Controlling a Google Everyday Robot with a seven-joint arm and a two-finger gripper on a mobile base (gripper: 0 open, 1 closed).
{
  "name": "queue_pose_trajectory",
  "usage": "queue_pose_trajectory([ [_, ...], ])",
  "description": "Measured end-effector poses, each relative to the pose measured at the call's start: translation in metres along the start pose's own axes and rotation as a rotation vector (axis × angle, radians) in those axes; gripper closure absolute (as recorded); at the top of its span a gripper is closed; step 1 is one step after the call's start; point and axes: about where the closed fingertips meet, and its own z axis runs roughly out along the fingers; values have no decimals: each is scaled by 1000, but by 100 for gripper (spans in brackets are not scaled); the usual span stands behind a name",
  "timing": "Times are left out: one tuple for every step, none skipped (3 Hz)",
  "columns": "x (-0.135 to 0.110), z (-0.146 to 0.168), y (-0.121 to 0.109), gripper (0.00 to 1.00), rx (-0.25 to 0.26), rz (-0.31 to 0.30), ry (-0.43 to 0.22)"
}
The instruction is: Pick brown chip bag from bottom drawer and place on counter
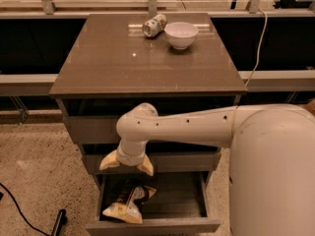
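Note:
The brown chip bag (128, 202) lies crumpled in the left half of the open bottom drawer (152, 225), dark front up, pale yellow edge toward the drawer front. My gripper (126, 163) hangs open from the white arm, directly above the bag and in front of the middle drawer, with its two yellowish fingertips spread apart. It holds nothing and does not touch the bag. The counter (147, 63) is the glossy grey-brown top of the cabinet above.
A white bowl (181, 35) and a small printed can (154, 25) lying on its side sit at the back of the counter. A black cable (22, 213) runs over the speckled floor at the left. My white arm and body fill the right side.

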Motion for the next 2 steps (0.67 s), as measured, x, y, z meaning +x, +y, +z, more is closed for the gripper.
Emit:
queue_pose_trajectory([
  [-10,67,10,0,-10,-79,0],
  [-20,105,19,0,-19,-138,62],
])
